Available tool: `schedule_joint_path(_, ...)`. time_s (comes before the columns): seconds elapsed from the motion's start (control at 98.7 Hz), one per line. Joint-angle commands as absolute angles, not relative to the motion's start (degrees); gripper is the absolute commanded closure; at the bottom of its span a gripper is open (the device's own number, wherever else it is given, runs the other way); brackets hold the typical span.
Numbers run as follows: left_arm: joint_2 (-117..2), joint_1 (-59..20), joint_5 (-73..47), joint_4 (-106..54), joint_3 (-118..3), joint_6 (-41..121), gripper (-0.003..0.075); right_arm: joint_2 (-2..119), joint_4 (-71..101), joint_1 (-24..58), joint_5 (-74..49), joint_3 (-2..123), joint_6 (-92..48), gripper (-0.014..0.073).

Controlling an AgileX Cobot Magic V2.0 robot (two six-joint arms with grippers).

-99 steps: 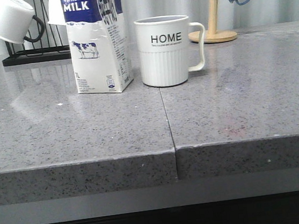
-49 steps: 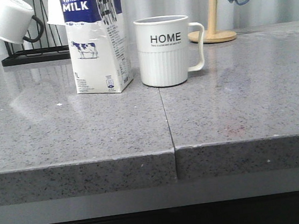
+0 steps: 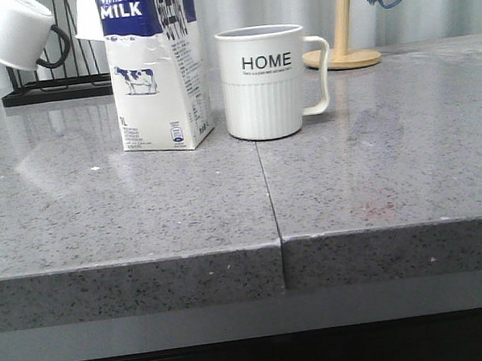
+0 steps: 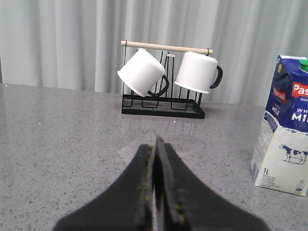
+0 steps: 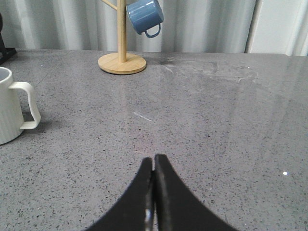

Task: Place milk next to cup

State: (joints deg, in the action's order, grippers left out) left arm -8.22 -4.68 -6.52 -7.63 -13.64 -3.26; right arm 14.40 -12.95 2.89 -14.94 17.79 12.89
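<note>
Looks basically done: milk [image 3: 156, 68] standing upright just beside cup [image 3: 265, 82] on counter [image 3: 380, 173], left gripper [image 4: 155, 159] and right gripper [image 5: 154, 175] both closed, empty, well clear

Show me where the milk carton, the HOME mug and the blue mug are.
milk carton [image 3: 154, 90]: front view, on the white front panel just below the cow picture.
HOME mug [image 3: 265, 99]: front view, on the ribbed lower body.
blue mug [image 5: 144, 15]: right wrist view, on its side wall.

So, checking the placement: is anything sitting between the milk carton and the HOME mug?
No. In the front view only a narrow strip of bare grey countertop separates the milk carton from the mug.
</note>
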Motion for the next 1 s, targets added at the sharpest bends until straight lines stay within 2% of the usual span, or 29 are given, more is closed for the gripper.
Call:
schedule_joint_path(0.0, -8.77, -4.54, -0.80, -7.59, -15.17, -3.79, 0.0741, 14.68, -13.85, 2.54, -10.97, 19.44, 12.62, 0.0662)
schedule_joint_path(0.213, -8.77, -4.54, -0.98, -7.45, -14.59, -3.58, 0.0741, 14.68, -13.85, 2.54, -10.97, 19.44, 12.62, 0.0662)
schedule_joint_path(0.334, -8.22, -4.54, -1.16, 3.51, -12.61, -4.13, 0.0741, 14.68, -13.85, 2.54, -10.97, 19.44, 12.62, 0.0662)
schedule_joint_path(0.456, -6.03, -4.54, -1.25, 7.04, -11.05, -4.13, 0.0741, 14.68, -13.85, 2.54, -10.97, 19.44, 12.62, 0.0662)
schedule_joint_path(0.729, 2.00, -4.54, -1.42, 7.49, -4.62, -4.25, 0.0741, 14.68, -13.85, 2.54, -10.97, 19.44, 12.62, 0.0662)
schedule_joint_path(0.993, 2.12, -4.54, 2.48, 9.93, 0.69, -12.26, 0.0741, 14.68, -13.85, 2.54, -10.97, 19.44, 12.62, 0.0662)
